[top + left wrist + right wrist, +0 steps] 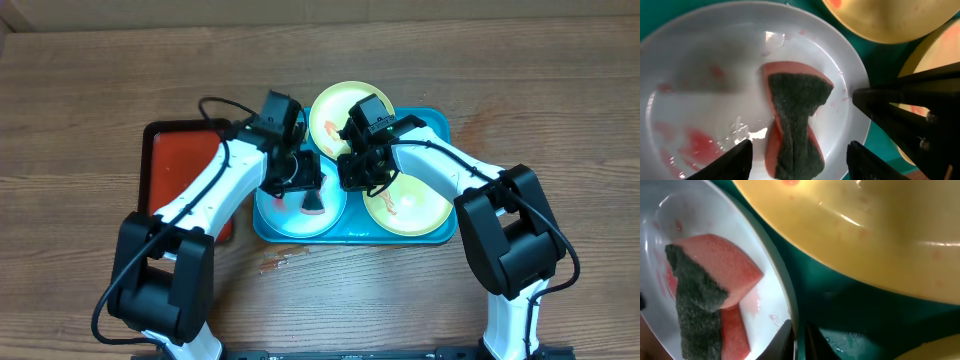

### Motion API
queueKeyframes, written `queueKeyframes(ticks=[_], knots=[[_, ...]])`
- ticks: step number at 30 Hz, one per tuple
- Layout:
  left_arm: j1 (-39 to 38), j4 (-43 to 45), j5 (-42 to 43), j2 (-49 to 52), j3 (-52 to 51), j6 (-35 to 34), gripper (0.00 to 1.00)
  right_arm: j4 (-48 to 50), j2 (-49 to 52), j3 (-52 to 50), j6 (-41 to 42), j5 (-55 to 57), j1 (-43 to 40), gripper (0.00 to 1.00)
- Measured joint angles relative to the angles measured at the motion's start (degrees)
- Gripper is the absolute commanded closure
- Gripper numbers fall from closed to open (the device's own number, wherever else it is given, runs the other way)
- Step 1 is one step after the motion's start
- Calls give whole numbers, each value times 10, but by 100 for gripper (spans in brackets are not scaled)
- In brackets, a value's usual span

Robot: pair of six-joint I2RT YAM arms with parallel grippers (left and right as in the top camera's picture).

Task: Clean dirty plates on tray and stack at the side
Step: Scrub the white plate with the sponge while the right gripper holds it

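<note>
And here's the pale blue-white round plastic plate (705,65), at the left end of the large turquoise rectangular plastic tray (437,122) on the wooden worktop (560,90). Pink smears run across its wet face. On it lies a red sponge with a dark green scouring pad (797,110). The left fingers (737,160) hang spread wide on either side of that sponge, gripping nothing. The right fingers (785,342) look pinched on the plate's rim, pinning it down. Two pale yellow-green round plastic plates (335,105) sit just beside it on the tray, spotted with orange.

Now the handling, as I judge it. The plate is light, stiff and thin-walled. It is also slick with water, so it would skate under scrubbing unless its edge is held, and that raised rim is the only real place to grab. The sponge is soft and squashy, narrow at the middle. Take it across that waist and press gently.
</note>
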Motion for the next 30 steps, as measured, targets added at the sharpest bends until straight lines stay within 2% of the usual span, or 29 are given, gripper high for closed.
queueKeyframes(ticks=[2, 5, 12, 16, 25, 30], knots=[[-4, 16, 1, 2, -11, -1, 39, -4, 0, 0, 4, 0, 0, 76], [-7, 27, 1, 9, -16, -1, 39, -7, 0, 0, 8, 0, 0, 77], [-11, 38, 1, 28, -17, -3, 39, -16, 0, 0, 18, 0, 0, 95], [-11, 42, 1, 32, -17, -7, 44, -16, 0, 0, 20, -1, 0, 96], [-23, 46, 0, 35, -17, -16, 60, -15, 0, 0, 21, 0, 0, 96], [-30, 51, -4, 52, -17, -18, 83, -16, 0, 0, 21, 0, 0, 96]])
